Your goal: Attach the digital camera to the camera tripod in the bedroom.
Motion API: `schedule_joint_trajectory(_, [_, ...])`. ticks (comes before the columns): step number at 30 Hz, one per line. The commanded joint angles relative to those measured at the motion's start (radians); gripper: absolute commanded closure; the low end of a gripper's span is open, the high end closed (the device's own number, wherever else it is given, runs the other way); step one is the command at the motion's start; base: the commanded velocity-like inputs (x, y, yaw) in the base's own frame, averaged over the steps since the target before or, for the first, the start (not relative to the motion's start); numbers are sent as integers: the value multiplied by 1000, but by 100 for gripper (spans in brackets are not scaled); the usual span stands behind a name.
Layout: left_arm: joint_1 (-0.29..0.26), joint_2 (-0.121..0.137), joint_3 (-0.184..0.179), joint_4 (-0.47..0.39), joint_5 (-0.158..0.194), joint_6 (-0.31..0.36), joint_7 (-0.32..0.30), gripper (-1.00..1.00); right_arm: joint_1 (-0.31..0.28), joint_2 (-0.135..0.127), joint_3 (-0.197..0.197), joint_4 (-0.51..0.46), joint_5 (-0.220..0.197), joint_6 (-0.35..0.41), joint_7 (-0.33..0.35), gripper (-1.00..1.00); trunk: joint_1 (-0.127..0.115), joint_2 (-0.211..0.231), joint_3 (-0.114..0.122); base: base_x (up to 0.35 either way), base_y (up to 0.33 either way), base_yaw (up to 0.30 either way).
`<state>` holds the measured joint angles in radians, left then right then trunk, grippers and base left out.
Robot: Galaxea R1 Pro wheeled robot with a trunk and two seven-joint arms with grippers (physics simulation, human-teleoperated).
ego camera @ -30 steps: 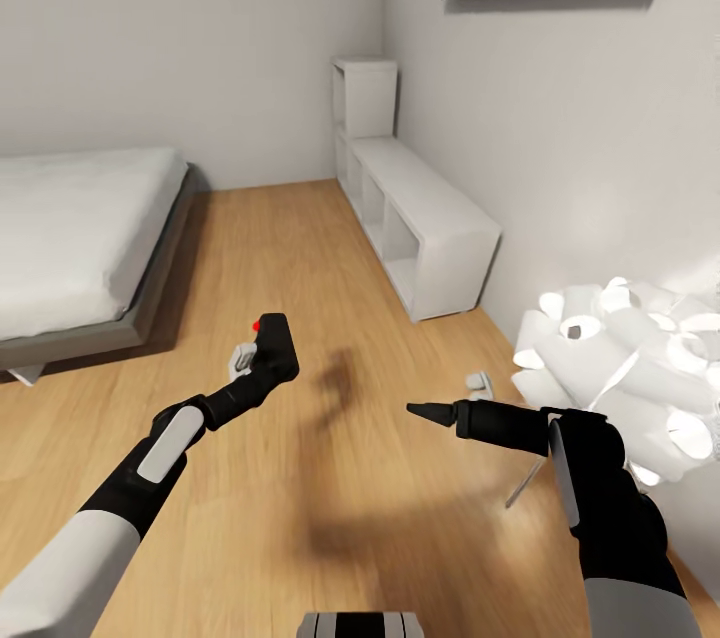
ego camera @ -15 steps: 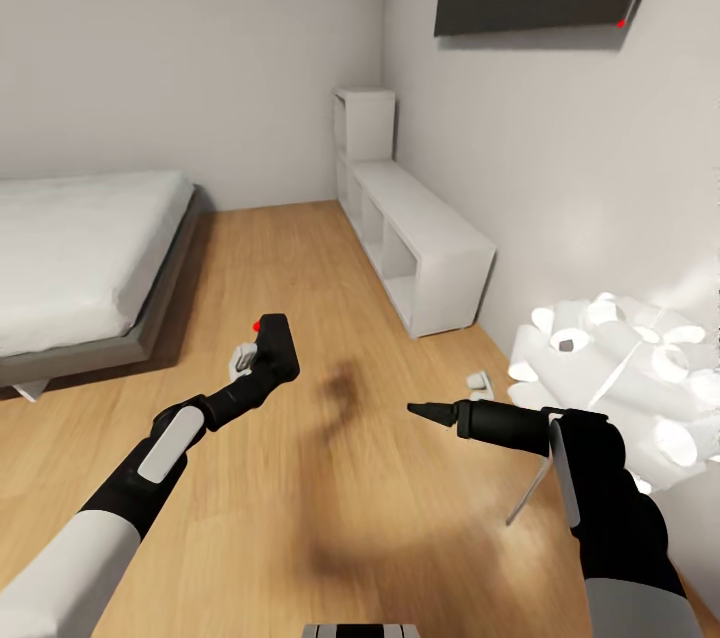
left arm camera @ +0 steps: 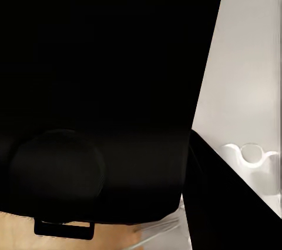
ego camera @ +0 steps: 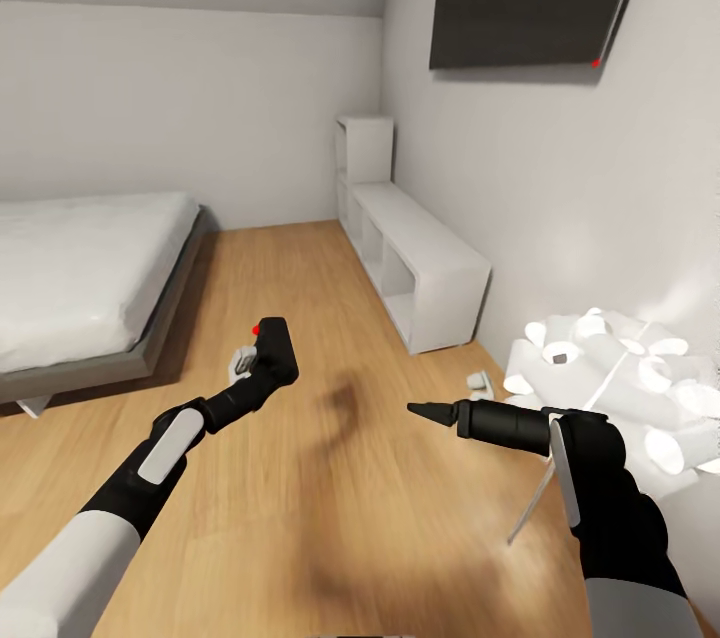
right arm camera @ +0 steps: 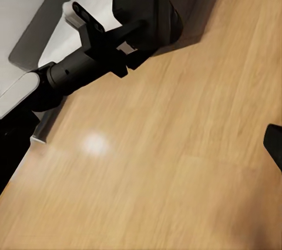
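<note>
Gripping the digital camera, the left gripper holds it aloft above the plank floor, red button upward. It looks a rigid, smooth, chunky black block, likely light; holding it by the body seems right. The right gripper ends in a dark point; whether parted, I cannot tell. Beyond: grey-framed bed, white cube shelves.

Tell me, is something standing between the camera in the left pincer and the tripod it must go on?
I cannot judge that yet. The left pincer holds the camera above open wooden floor, and I see no tripod. Ahead are the bed and the white shelves.
</note>
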<state>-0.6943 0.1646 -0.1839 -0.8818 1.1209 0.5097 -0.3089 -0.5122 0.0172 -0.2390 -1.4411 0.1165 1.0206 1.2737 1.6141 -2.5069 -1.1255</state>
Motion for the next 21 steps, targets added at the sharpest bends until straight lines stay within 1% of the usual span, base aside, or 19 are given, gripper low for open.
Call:
schedule_joint_trajectory(1, [-1,1,-2,0,4,3,-3,100,-1,1,-3,-1,11,7,10,-100,-1,0,3,0,0,0])
schedule_joint_trajectory(21, [-1,1,-2,1,3,3,-3,100,0,3,-2,-1,11,5,10,-100,-10,5,80,0,0,0])
